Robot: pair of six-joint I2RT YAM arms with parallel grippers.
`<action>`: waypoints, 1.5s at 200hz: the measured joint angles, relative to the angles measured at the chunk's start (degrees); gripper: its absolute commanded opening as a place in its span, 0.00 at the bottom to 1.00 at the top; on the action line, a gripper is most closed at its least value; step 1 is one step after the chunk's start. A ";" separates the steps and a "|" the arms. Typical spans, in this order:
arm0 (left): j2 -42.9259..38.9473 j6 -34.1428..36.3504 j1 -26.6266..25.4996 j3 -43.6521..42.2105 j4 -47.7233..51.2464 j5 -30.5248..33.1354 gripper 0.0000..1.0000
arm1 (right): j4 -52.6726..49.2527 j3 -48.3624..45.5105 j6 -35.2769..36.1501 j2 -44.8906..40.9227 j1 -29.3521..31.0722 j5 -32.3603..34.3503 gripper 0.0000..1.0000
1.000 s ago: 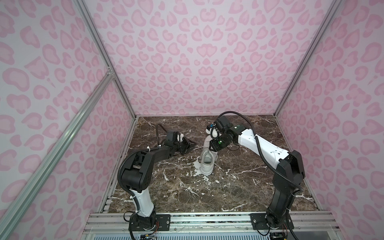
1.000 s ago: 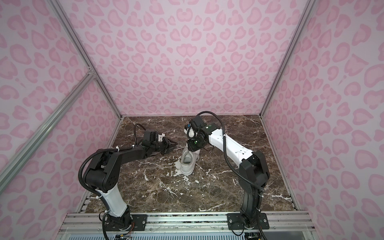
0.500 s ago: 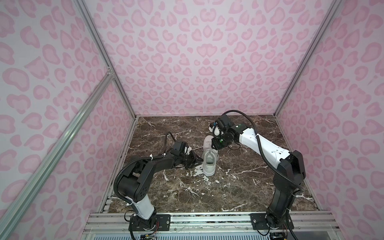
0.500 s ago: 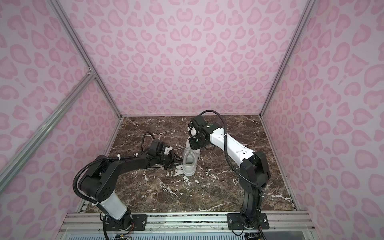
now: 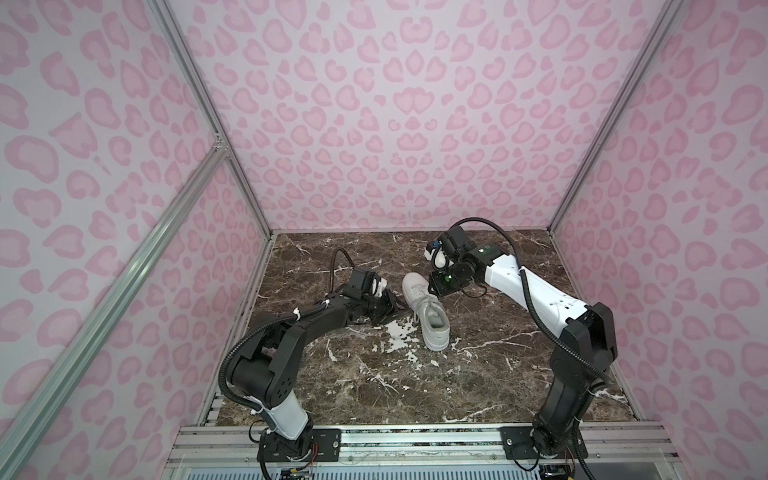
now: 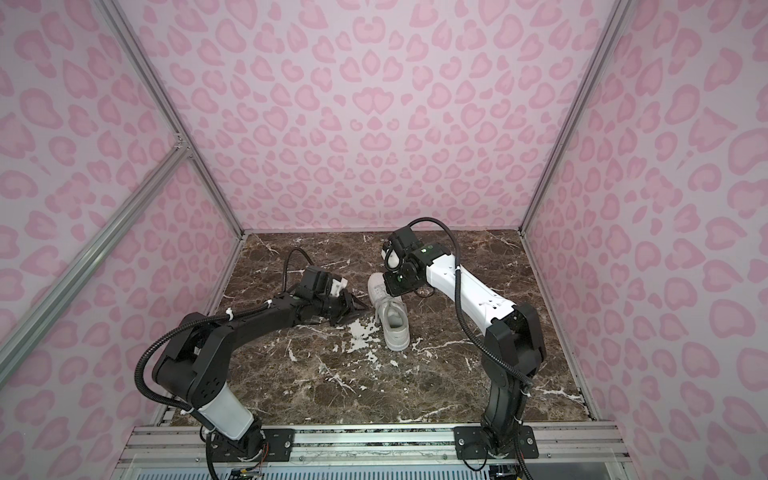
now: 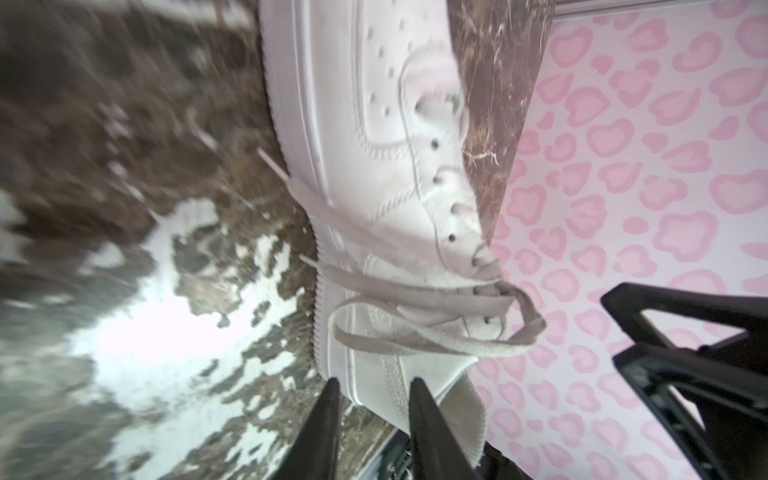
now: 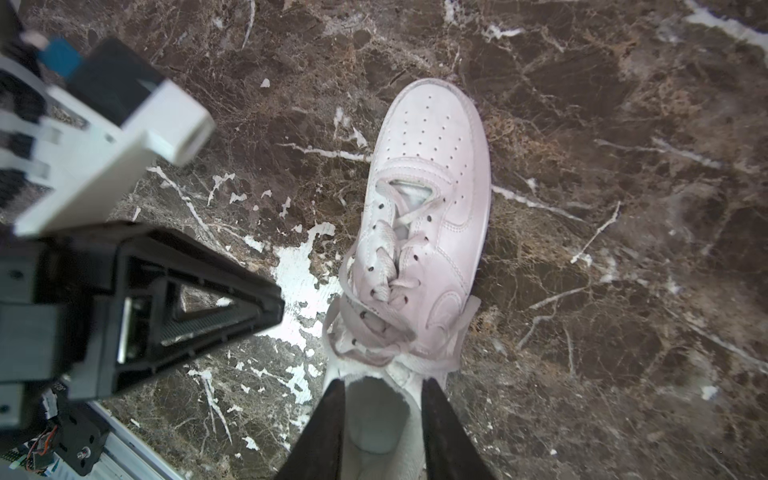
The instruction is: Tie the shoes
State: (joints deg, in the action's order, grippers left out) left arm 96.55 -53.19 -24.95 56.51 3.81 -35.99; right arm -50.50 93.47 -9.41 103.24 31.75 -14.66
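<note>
While pink walls (image 5: pixel 374 124) ring the marble (image 5: pixel 374 386), shoe (image 5: pixel 426 316) sits mid-floor, my left gripper (image 7: pixel 374 386) just beside it, right gripper (image 8: pixel 382 390) above; both narrowly parted, empty. White, upright, laces (image 8: pixel 384 245) untied.

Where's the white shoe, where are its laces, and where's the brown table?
white shoe (image 8: pixel 432 124): right wrist view, on its toe cap.
laces (image 8: pixel 384 245): right wrist view, on a crossing strand.
table (image 5: pixel 478 374): in a top view, on bare marble.

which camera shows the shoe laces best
The right wrist view: it looks straight down on the laces, sharp and large. The left wrist view shows them side-on, partly blurred. In both top views they are tiny.
</note>
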 measured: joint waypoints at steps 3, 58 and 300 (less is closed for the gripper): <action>0.04 0.83 0.39 0.46 0.76 0.17 0.31 | -0.02 -0.07 0.00 -0.04 -0.04 0.00 0.33; 3.87 -8.70 3.63 -6.80 -10.88 -4.81 0.35 | 0.07 -0.48 -0.02 -0.72 -1.55 -0.61 0.33; 16.52 -46.77 -2.01 -11.67 -56.65 1.79 0.30 | 0.07 -3.04 1.95 -3.74 -3.80 -1.92 0.33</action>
State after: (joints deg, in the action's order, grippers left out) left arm 113.08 -99.96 -26.96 44.84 -52.84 -34.20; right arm -50.43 90.43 -7.46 99.50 27.94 -16.58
